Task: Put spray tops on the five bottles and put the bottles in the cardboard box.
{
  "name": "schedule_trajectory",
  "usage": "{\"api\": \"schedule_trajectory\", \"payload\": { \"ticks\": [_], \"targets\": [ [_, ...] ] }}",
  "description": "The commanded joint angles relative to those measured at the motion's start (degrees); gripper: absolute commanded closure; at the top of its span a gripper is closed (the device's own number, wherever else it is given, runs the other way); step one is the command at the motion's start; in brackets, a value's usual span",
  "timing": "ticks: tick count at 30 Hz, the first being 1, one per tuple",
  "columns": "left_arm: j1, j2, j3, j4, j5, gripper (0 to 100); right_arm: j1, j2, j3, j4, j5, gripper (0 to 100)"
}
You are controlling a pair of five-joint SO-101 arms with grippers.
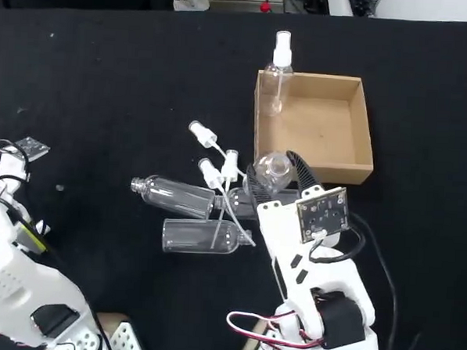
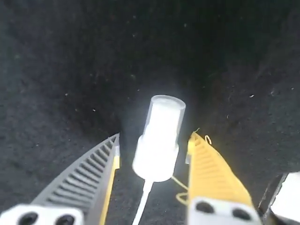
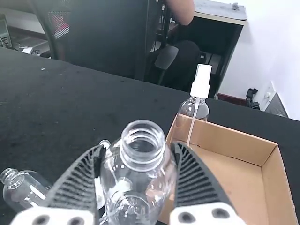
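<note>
With my right gripper (image 1: 274, 168) clamped round the open bottle (image 3: 140, 140), upright just near-left of the cardboard box (image 1: 352, 162), and my left gripper (image 2: 154, 137), well off left, open round a spray top (image 2: 157, 140), I'd hold the bottle plumb and feed the tube (image 2: 143, 206) straight down its neck.

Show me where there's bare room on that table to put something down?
Bare cloth lies left of the lying bottles, toward the table's far edge, and right of the cardboard box. The box floor beside the capped bottle is free. It is crowded where loose spray tops meet the right gripper.
</note>
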State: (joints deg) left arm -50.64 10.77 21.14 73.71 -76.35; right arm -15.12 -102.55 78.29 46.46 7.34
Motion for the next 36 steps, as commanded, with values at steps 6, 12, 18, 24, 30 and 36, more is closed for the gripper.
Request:
{"api": "schedule_trajectory", "payload": {
  "ticks": [6, 12, 18, 24, 30, 36],
  "targets": [
    [2.5, -1.6, 2.2, 1.3, -0.7, 78, 0.6, -0.7, -0.3, 0.3, -0.3, 98.8],
    [2.2, -1.7, 2.1, 1.5, -0.7, 90, 0.6, -0.7, -0.3, 0.3, -0.3, 98.8],
    [2.3, -2.4, 0.0, 6.2, -0.7, 96, 0.5, -0.7, -0.3, 0.3, -0.5, 98.8],
    [4.3, -14.2, -8.5, 21.1, -0.1, 97, 0.2, -0.7, -0.3, 0.3, -0.7, 98.8],
    [14.2, -34.8, -11.2, 25.8, 14.7, 97, -5.8, -0.7, -0.3, 0.3, -0.7, 98.8],
    [40.0, -53.4, -16.9, 24.9, 44.2, 97, -11.2, -0.7, 1.4, 0.3, -0.7, 98.8]
  ]
}}
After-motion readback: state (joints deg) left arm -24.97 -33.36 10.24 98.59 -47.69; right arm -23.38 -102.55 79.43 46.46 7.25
